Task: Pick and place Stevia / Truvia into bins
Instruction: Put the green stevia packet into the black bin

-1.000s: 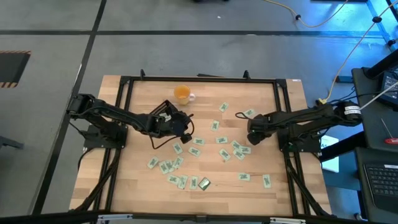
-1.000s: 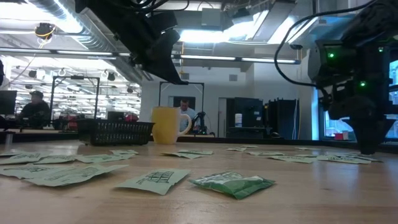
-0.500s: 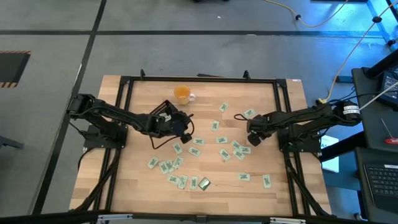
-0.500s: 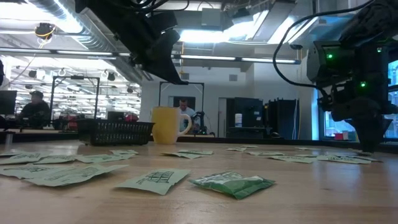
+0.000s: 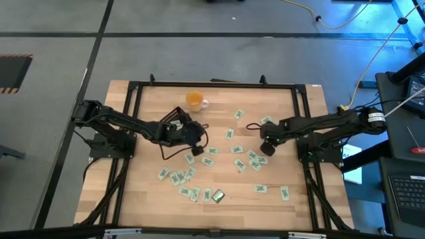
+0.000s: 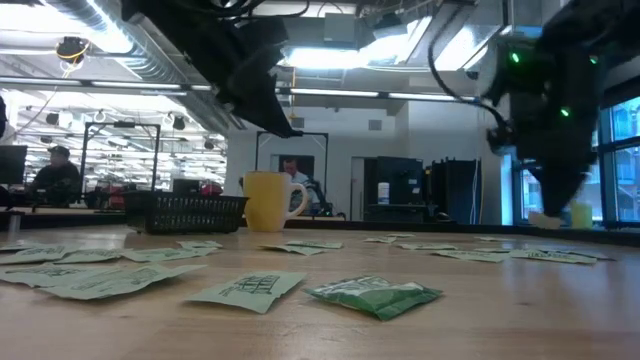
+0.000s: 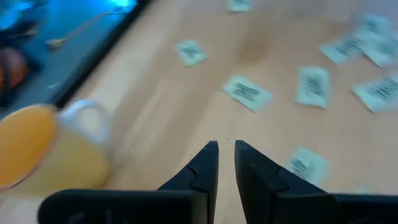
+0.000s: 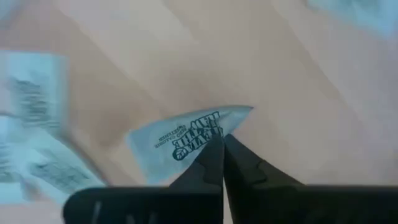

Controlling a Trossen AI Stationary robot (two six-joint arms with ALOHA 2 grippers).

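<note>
From above, the wooden counter [image 5: 219, 166] has pale green and white sachets [image 5: 182, 176] strewn over its middle and near half, lying flat at every angle with no common heading. An orange cup [image 5: 194, 100] stands toward the far edge. The left gripper [image 5: 194, 142] sits left of centre, close to the cup, with loose sachets just past it. The right gripper [image 5: 263, 147] is over the right-hand cluster, at a sachet there.

At counter height, the cup [image 6: 270, 201] stands beside a black tray [image 6: 186, 211] with meshed low walls, both at the back. Sachets [image 6: 246, 288] lie flat across the foreground, one crumpled greener packet [image 6: 372, 295] among them. The right gripper [image 6: 558, 205] hangs above the counter at the far right with a pale scrap at its tip; the left arm [image 6: 240, 75] looms dark overhead.

Through the left wrist camera, the left gripper [image 7: 226, 149] shows its fingers [image 7: 205, 163] parted by a narrow slit, nothing between them. The cup [image 7: 43, 149] is off to one side, and sachets [image 7: 247, 92] lie ahead, apart from the tips.

Through the right wrist camera, the right gripper [image 8: 223, 144] has its fingers [image 8: 208, 165] pinched together on the edge of a held sachet [image 8: 186, 134]. Its long axis runs crosswise to the fingers, one corner pointing away past the tips, the printed face toward the camera.
</note>
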